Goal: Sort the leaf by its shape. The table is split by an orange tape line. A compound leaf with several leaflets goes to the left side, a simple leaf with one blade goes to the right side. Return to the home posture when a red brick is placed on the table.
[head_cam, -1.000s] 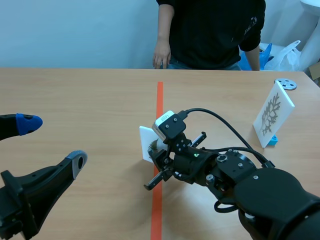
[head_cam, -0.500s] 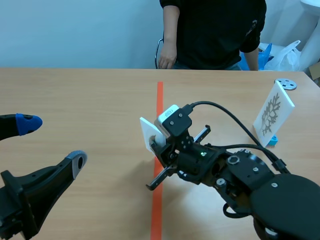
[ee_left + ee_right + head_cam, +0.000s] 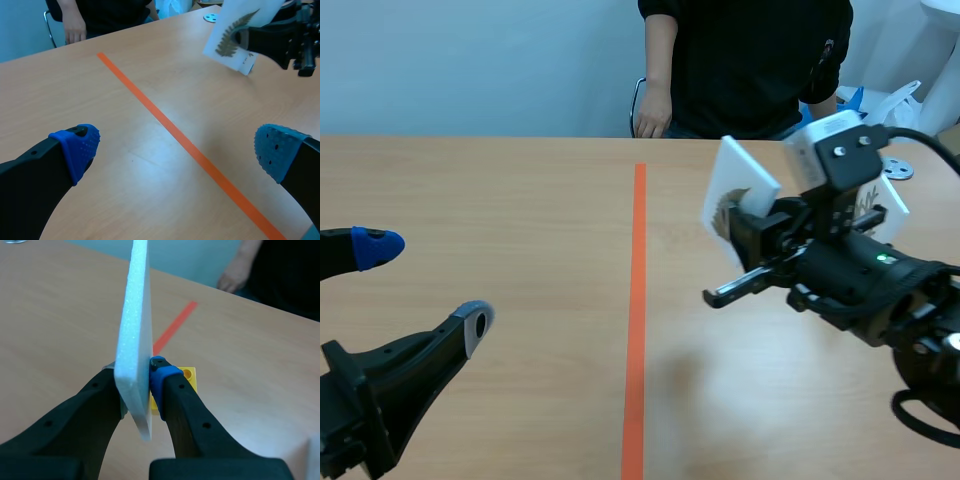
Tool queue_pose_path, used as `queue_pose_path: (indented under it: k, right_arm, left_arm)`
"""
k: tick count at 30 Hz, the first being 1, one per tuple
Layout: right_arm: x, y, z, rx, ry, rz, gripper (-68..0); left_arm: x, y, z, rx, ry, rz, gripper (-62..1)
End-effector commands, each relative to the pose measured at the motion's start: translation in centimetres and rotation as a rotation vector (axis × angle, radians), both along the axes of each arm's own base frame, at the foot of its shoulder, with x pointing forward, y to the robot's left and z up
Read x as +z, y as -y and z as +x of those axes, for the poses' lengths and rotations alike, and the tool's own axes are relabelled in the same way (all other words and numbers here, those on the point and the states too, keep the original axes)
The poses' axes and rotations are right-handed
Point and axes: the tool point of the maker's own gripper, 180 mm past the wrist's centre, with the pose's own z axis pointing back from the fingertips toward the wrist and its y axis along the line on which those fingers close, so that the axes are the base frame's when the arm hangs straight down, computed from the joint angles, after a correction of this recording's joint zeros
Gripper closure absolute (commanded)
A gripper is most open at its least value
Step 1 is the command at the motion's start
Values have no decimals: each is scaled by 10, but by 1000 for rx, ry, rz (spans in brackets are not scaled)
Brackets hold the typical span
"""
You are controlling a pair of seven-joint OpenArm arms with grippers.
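A white foam card (image 3: 740,185) with a fern-like leaf of several leaflets printed on it (image 3: 235,30) hangs above the table, to the right of the orange tape line (image 3: 638,300). My right gripper (image 3: 748,228) is shut on the card's lower edge. In the right wrist view the card (image 3: 137,330) stands edge-on between the pads (image 3: 159,367), with a yellow brick base (image 3: 188,376) behind it. Low at the left, my left gripper (image 3: 425,283) stands open and holds nothing; its blue pads (image 3: 80,145) straddle the tape line (image 3: 175,135).
A second white card with a leaf print (image 3: 894,208) stands at the right rear, partly hidden by my right arm. A metal disc (image 3: 893,168) lies behind it. A person in black (image 3: 740,60) sits across the table, one hand (image 3: 655,105) at its far edge.
My right gripper has lifted the card off the tape line and carried it up and to the right, over the table's right side. The left arm has kept still.
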Motion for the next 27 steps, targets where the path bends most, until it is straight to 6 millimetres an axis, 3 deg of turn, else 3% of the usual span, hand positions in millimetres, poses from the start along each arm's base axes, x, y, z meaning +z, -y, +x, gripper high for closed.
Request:
queue_pose_path:
  k: [1,5,8,14,21,27]
  right_arm:
    - [3,19,7,-48,7,7,-22]
    - [-10,62,11,-168,-46,2,-22]
    - [-29,81,15,-223,-95,20,-22]
    - [-63,105,27,-290,-139,39,-22]
    - [-79,129,42,-383,-144,33,-22]
    - [-95,147,43,-448,-156,2,-22]
  left_arm:
    - [9,3,2,1,29,-25,-623]
    - [9,3,2,1,29,-25,-623]
    - [9,3,2,1,29,-25,-623]
    - [9,3,2,0,29,-25,-623]
    - [10,3,2,1,30,-25,-623]
    - [10,3,2,1,30,-26,-623]
